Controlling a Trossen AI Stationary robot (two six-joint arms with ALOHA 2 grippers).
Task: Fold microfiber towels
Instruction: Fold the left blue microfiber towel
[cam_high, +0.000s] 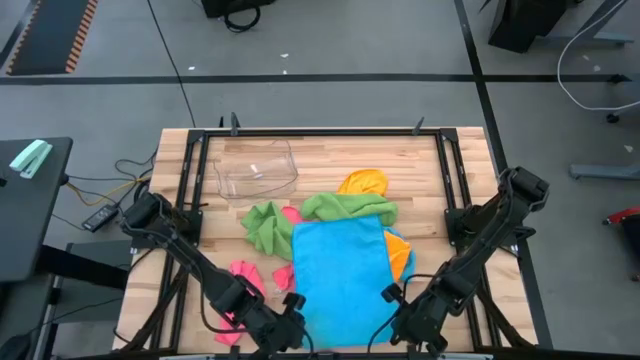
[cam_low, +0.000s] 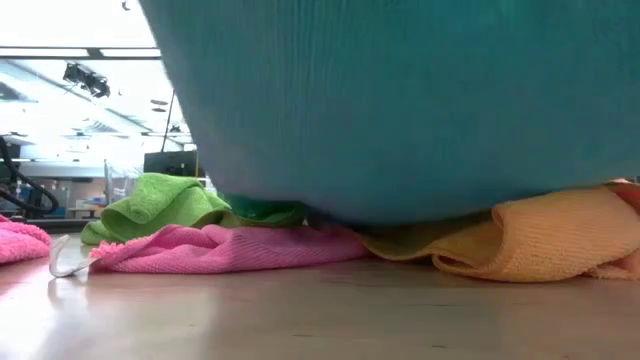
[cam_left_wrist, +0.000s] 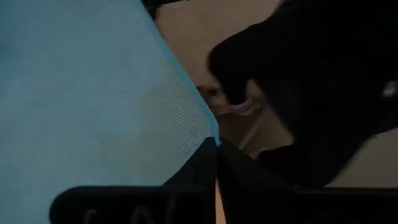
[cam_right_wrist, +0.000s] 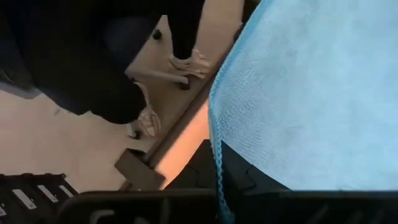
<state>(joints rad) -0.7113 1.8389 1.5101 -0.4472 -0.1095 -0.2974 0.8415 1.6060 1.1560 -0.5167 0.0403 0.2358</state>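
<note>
A large sky-blue microfiber towel (cam_high: 343, 275) was held up over the wooden desk (cam_high: 430, 165), its long axis running from twelve o'clock to six o'clock in the overhead view. Its near edge was held at both corners. The left claw (cam_high: 289, 322) was pressed together on the corner at about seven o'clock, and the right claw (cam_high: 408, 322) was pinched on the corner at about five o'clock. From both claws the cloth stretched away toward twelve o'clock, so a fold would likely carry the near edge that way. Each arm was equally near its own corner.

At the towel's far end lay a crumpled green towel (cam_high: 330, 212) and an orange towel (cam_high: 364, 183), with a pink towel (cam_high: 243, 276) at nine o'clock. A clear plastic tub (cam_high: 257, 168) stood at eleven o'clock.

The table-level view showed what the overhead view could not: the blue cloth (cam_low: 400, 100) was lifted clear of the desk, hanging above the pink (cam_low: 220, 250) and orange (cam_low: 540, 235) cloths. The left wrist view showed the dark fingertips (cam_left_wrist: 208, 163) shut on the cloth's very corner (cam_left_wrist: 186, 118). The right wrist view showed the stitched hem (cam_right_wrist: 216, 155) caught in that claw.
</note>
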